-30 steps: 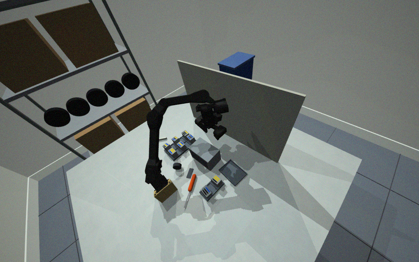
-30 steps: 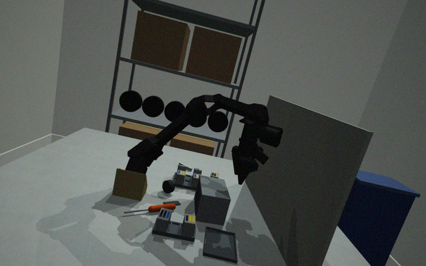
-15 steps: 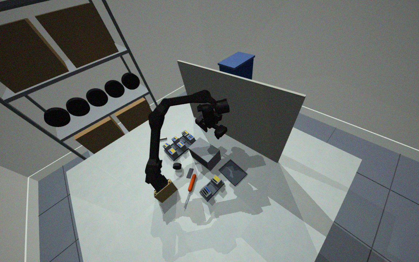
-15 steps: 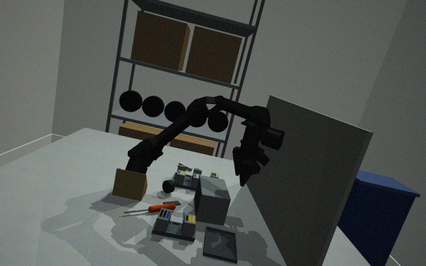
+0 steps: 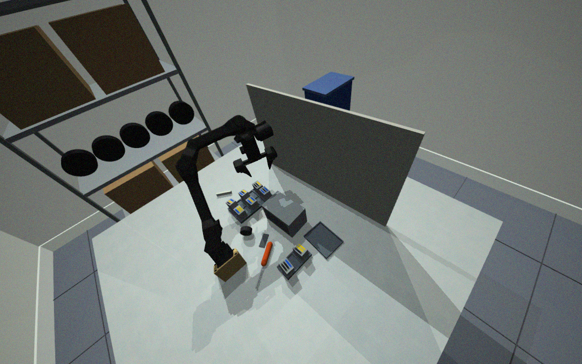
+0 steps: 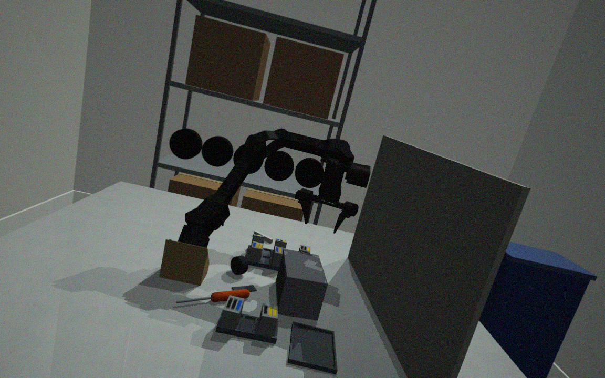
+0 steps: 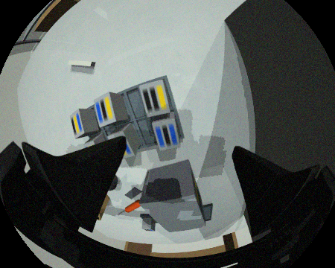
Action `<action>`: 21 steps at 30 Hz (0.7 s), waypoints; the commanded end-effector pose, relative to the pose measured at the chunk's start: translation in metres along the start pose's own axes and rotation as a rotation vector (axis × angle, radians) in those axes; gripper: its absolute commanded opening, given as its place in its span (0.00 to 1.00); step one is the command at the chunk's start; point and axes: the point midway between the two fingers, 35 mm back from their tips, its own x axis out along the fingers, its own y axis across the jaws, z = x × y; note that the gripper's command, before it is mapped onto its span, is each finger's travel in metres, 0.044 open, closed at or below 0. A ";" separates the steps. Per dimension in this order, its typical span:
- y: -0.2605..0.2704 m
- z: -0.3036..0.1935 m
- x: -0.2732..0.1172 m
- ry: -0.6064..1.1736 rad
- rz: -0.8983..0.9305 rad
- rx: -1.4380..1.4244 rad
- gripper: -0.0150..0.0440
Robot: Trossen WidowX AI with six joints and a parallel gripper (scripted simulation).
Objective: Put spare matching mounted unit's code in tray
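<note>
My gripper (image 5: 260, 172) (image 6: 321, 228) (image 7: 182, 147) is open and empty, high above the far rack (image 7: 135, 104). That rack holds several grey spares with striped tops. A black-black-yellow spare (image 7: 154, 97) and a blue-black-blue spare (image 7: 166, 135) sit at its right end; a blue-black-yellow spare (image 7: 105, 110) is farther left. The left finger hides part of the rack. The large grey unit (image 5: 284, 210) (image 6: 300, 291) (image 7: 171, 216) stands beside it; I cannot read a code on it. The near rack (image 6: 248, 334) holds two spares. The dark tray (image 5: 324, 239) (image 6: 311, 347) is empty.
A tall grey panel (image 5: 329, 153) (image 6: 436, 253) stands behind the unit. An orange-handled screwdriver (image 5: 266, 254) (image 6: 229, 294), a black round part (image 5: 246, 230) (image 6: 239, 265) and a flat dark piece (image 5: 263, 240) lie near the arm's base. A small white bar (image 5: 224, 193) (image 7: 81, 63) lies beyond the far rack.
</note>
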 end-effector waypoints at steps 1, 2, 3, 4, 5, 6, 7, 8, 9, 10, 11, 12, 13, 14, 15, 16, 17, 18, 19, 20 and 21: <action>0.039 0.028 0.001 -0.019 0.014 -0.288 1.00; 0.039 0.028 0.001 -0.019 0.014 -0.288 1.00; 0.039 0.028 0.001 -0.019 0.014 -0.288 1.00; 0.039 0.028 0.001 -0.019 0.014 -0.288 1.00; 0.039 0.028 0.001 -0.019 0.014 -0.288 1.00; 0.039 0.028 0.001 -0.019 0.014 -0.288 1.00; 0.039 0.027 0.003 -0.019 0.014 -0.288 0.96; 0.039 0.027 0.006 -0.018 0.014 -0.289 0.91; 0.038 0.026 0.011 -0.018 0.014 -0.290 0.87; 0.038 0.026 0.016 -0.017 0.014 -0.291 0.82; 0.037 0.025 0.024 -0.016 0.014 -0.292 0.78; 0.037 0.024 0.032 -0.016 0.015 -0.294 0.76; 0.036 0.023 0.038 -0.016 0.015 -0.295 0.76; 0.036 0.023 0.040 -0.016 0.015 -0.295 0.76; 0.036 0.023 0.040 -0.016 0.015 -0.295 0.76; 0.036 0.023 0.040 -0.016 0.015 -0.295 0.76; 0.036 0.023 0.040 -0.016 0.015 -0.295 0.76; 0.036 0.023 0.040 -0.016 0.015 -0.295 0.76; 0.036 0.023 0.040 -0.016 0.015 -0.295 0.76; 0.036 0.023 0.041 -0.016 0.015 -0.295 0.76; 0.036 0.023 0.041 -0.016 0.015 -0.295 0.76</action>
